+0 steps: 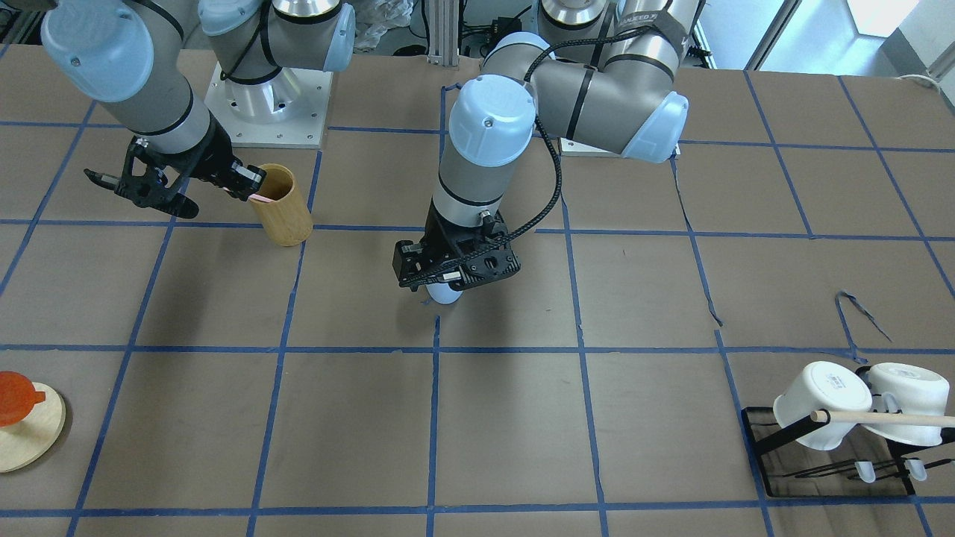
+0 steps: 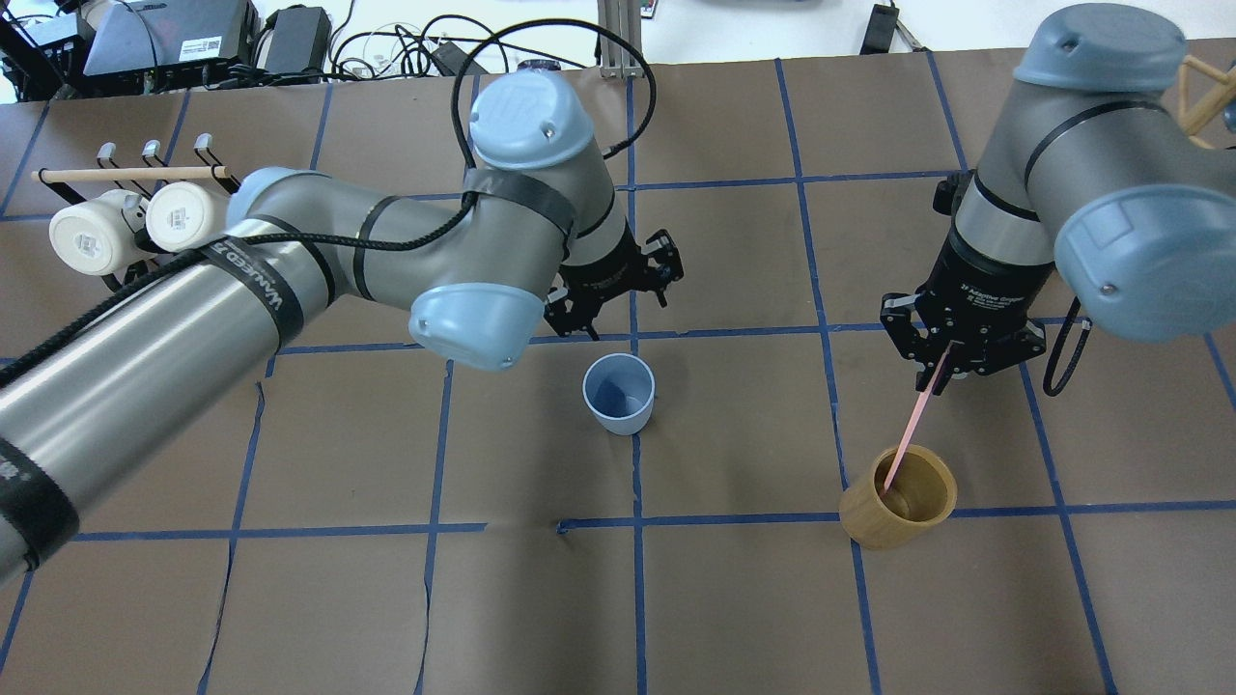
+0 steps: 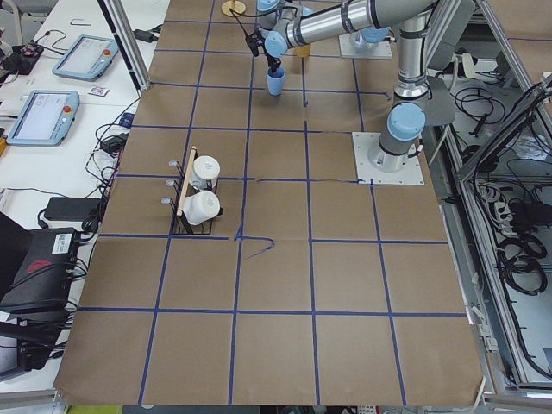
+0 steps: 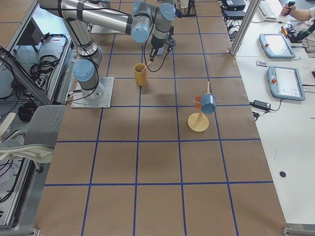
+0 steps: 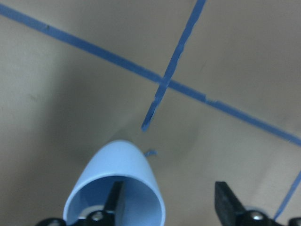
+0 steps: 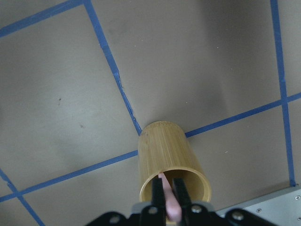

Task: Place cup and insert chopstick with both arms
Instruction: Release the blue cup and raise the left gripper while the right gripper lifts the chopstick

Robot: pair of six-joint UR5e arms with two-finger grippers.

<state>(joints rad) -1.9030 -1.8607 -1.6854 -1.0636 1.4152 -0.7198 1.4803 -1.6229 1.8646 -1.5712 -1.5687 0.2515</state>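
The light-blue cup (image 2: 618, 394) stands upright on the table near the middle. My left gripper (image 1: 450, 280) hovers just over it and is open. In the left wrist view one finger (image 5: 115, 202) is over the cup's (image 5: 117, 160) mouth and the other finger stands clear to the side. My right gripper (image 2: 941, 372) is shut on a pale-pink chopstick (image 2: 912, 425). The chopstick slants down, with its lower end inside the tan bamboo cylinder (image 2: 898, 502). The right wrist view shows the shut fingers (image 6: 160, 195) gripping the chopstick (image 6: 173, 207) above the cylinder (image 6: 164, 150).
A black rack (image 1: 768, 440) with two white mugs (image 1: 821, 403) and a wooden dowel (image 1: 888, 418) stands at the table's left end. A round wooden stand (image 1: 30, 436) with an orange piece (image 1: 15, 395) is at the right end. Blue tape lines grid the brown table.
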